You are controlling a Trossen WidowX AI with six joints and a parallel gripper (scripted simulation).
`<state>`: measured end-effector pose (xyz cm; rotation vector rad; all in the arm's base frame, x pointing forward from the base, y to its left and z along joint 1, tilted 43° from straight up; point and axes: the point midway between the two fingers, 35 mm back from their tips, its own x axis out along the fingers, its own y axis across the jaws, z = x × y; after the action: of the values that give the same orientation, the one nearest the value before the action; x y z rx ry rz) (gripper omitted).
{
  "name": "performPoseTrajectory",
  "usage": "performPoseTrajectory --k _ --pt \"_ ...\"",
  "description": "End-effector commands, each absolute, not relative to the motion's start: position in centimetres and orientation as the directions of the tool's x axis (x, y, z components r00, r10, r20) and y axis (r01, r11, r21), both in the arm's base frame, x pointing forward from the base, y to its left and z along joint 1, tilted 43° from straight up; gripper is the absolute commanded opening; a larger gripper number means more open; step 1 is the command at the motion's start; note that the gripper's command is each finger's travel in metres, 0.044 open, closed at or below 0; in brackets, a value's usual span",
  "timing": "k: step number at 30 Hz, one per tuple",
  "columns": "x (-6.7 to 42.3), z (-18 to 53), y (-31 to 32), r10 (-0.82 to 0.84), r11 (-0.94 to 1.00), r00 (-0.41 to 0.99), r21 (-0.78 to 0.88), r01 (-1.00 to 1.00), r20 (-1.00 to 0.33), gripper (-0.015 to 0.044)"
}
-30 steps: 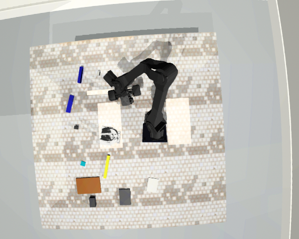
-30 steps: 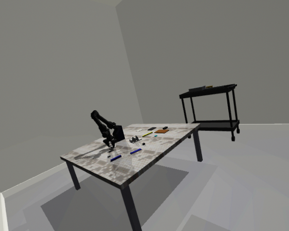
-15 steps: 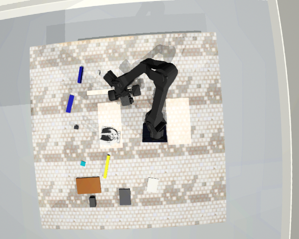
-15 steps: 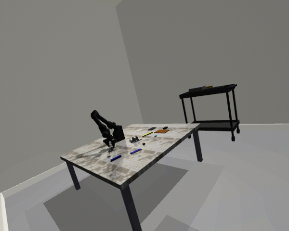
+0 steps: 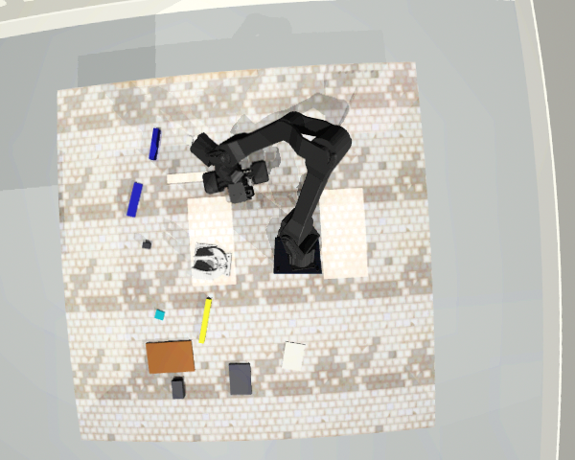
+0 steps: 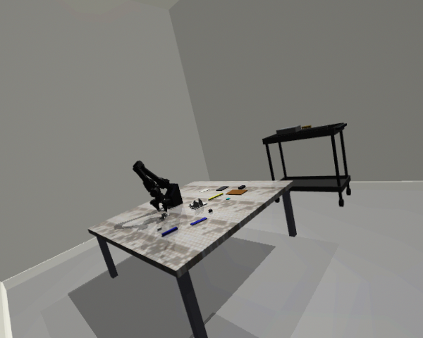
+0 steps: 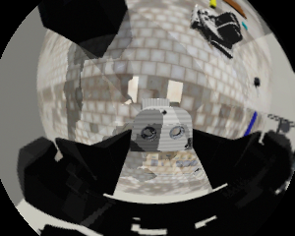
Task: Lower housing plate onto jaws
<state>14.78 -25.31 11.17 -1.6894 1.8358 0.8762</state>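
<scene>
The housing plate [image 7: 162,118] is a light grey block with two round holes, in the middle of the wrist view. My gripper [image 5: 236,179] [image 6: 162,210] [image 7: 159,132] is shut on it, with one black finger at each side. From above, the arm hides the plate; its height over the table is hard to tell. The two black jaws [image 5: 205,264] [image 6: 198,201] [image 7: 221,27] sit on their light base, away from the gripper, toward the front in the top view. The jaw stubs are too small to make out.
Two blue bars [image 5: 154,144] [image 5: 134,199] and a small black block [image 5: 147,243] lie left of the arm. A cream strip [image 5: 182,178] lies beside the gripper. A yellow bar [image 5: 205,320], a cyan cube [image 5: 159,314] and an orange slab [image 5: 170,356] lie below the jaws.
</scene>
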Motion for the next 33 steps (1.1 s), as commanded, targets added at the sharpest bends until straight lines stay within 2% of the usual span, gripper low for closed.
performPoseTrajectory --k 1,16,33 --pt "14.9 12.5 -24.3 -0.681 0.032 -0.11 0.12 -0.992 -0.724 0.0351" --pt "14.9 14.0 -22.8 -0.681 0.032 -0.109 0.119 -0.992 -0.724 0.0351" --pt "18.7 10.9 -20.8 -0.648 0.278 -0.095 -0.118 -0.953 -0.755 0.0351"
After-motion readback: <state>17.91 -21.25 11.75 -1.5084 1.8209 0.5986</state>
